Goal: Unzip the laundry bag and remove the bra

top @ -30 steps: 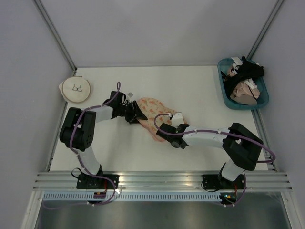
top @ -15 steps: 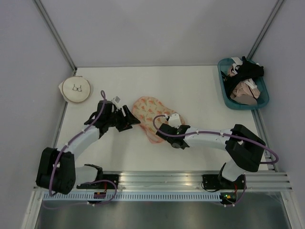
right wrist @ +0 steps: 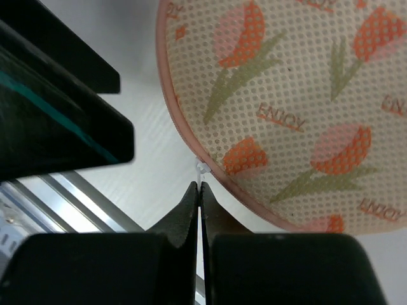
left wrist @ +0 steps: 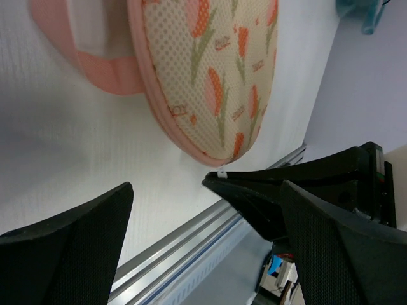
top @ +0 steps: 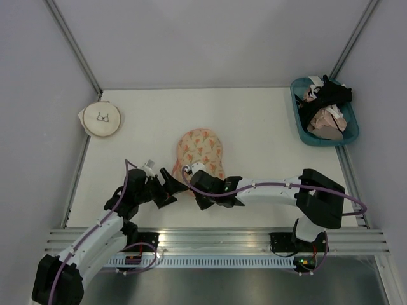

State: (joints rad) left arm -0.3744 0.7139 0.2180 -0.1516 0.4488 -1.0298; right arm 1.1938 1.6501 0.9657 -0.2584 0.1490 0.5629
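1. Round cream pouch: lies flat at the far left corner of the counter, well apart from both arms.
2. Left gripper: positioned near the front edge, left of centre. Its fingers are spread wide and hold nothing. It points toward the near end of the laundry bag without touching it.
3. Laundry bag: lies flat at the centre of the counter, long axis running from the front toward the far edge. The peach mesh face with its tulip print faces up, and the pink rim is visible along the near end.
4. Zipper pull: a small white tab on the near rim of the bag, closest to the front edge.
5. Right gripper: positioned at the near end of the bag, just beside the left gripper. Its fingers are pressed together, pinching the zipper pull at their tips.
6. Blue basket: stands at the far right corner and holds black and beige-pink garments.
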